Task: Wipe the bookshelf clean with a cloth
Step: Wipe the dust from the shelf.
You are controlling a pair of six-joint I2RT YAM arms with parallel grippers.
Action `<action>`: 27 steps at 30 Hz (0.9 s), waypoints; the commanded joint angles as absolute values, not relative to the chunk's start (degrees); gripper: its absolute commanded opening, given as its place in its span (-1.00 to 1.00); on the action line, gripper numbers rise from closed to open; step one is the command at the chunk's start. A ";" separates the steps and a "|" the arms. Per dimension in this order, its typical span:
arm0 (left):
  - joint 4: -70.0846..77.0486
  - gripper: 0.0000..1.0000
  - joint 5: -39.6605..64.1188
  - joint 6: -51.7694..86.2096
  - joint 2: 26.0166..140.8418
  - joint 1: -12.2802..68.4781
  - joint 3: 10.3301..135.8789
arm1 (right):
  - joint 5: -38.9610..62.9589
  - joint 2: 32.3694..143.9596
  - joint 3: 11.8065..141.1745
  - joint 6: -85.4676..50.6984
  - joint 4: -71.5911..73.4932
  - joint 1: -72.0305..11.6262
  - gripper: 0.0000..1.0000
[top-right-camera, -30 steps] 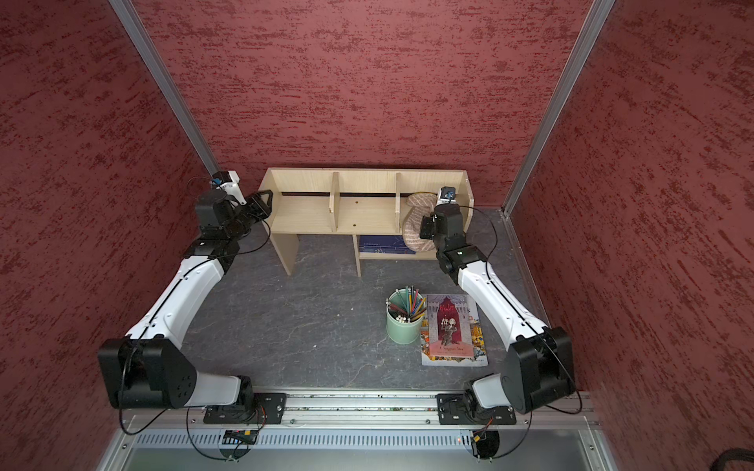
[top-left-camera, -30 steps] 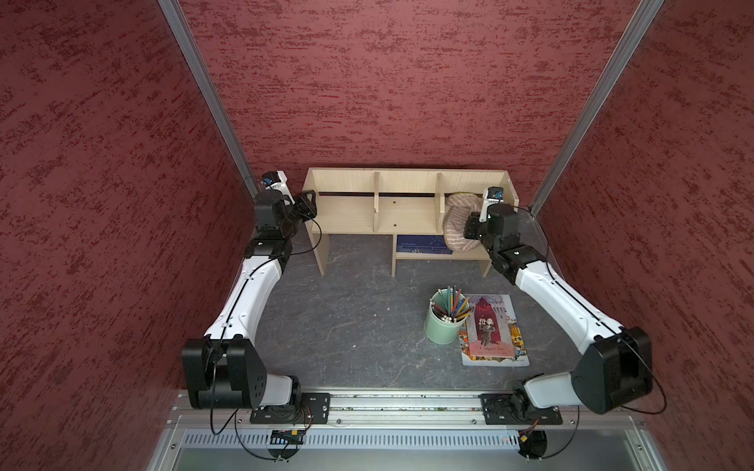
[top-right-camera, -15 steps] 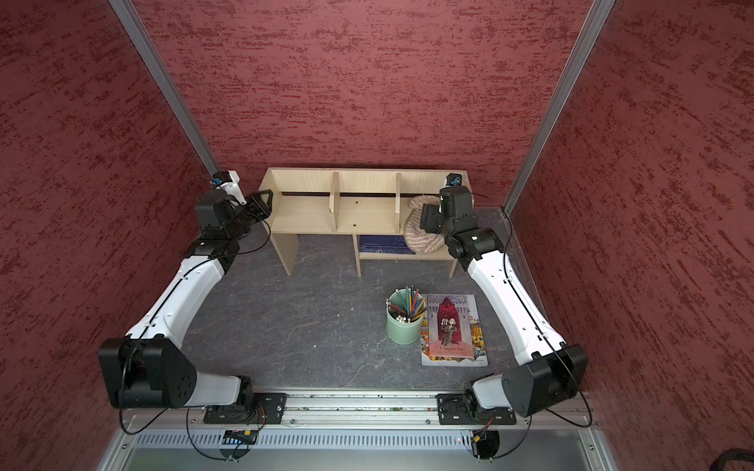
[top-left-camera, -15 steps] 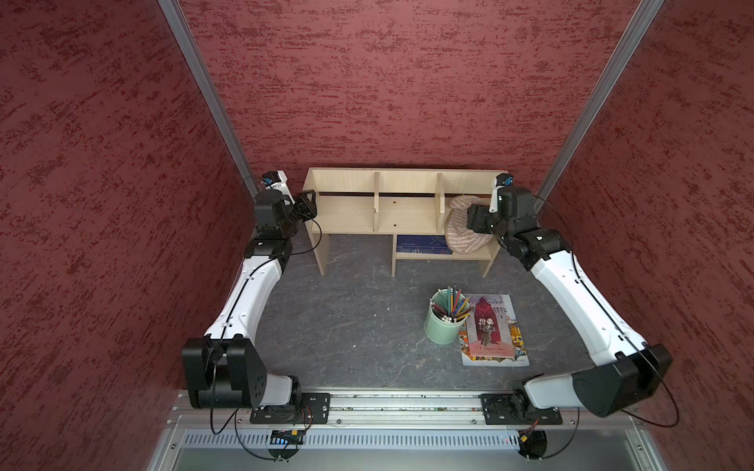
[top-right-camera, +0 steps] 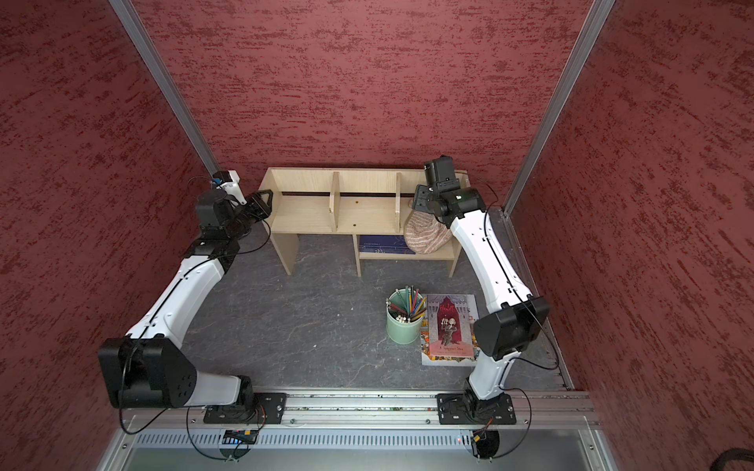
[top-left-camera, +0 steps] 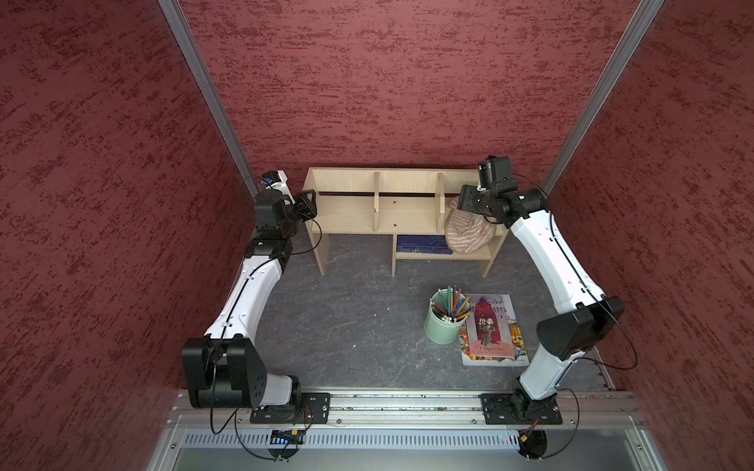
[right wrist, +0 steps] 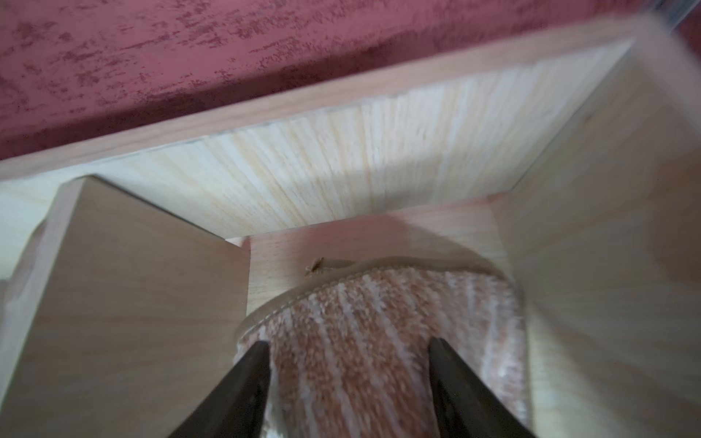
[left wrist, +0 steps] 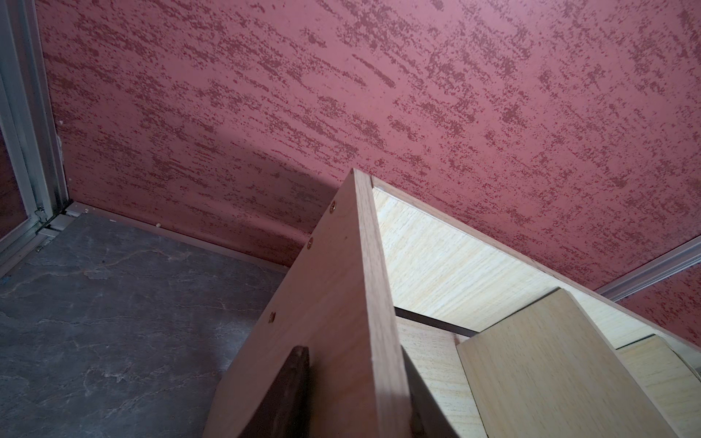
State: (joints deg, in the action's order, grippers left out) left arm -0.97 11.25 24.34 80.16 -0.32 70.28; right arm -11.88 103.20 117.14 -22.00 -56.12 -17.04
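Wiping looks barely begun: the cloth (top-left-camera: pixel 469 234) lies bunched in the right-hand top bay of the bookshelf (top-left-camera: pixel 404 212), the right end effector (right wrist: pixel 349 341) half-open astride it, gripping nothing, and the left end effector (top-left-camera: pixel 308 204) clamped on the left side panel, with the other bays apparently left to do.

Right arm (top-left-camera: pixel 542 253): wrist and elbow both further up-frame; wrist now over right end of shelf (top-left-camera: pixel 408 214).
Right gripper (top-left-camera: pixel 466 200): moved up-frame, from cloth's right side to its top edge.
Cloth (top-left-camera: pixel 469 236): right part now uncovered.
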 commanded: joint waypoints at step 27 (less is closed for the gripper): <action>-2.53 -1.00 14.84 29.26 81.07 0.40 69.43 | -8.39 83.87 77.07 -13.42 -7.39 -17.42 -1.00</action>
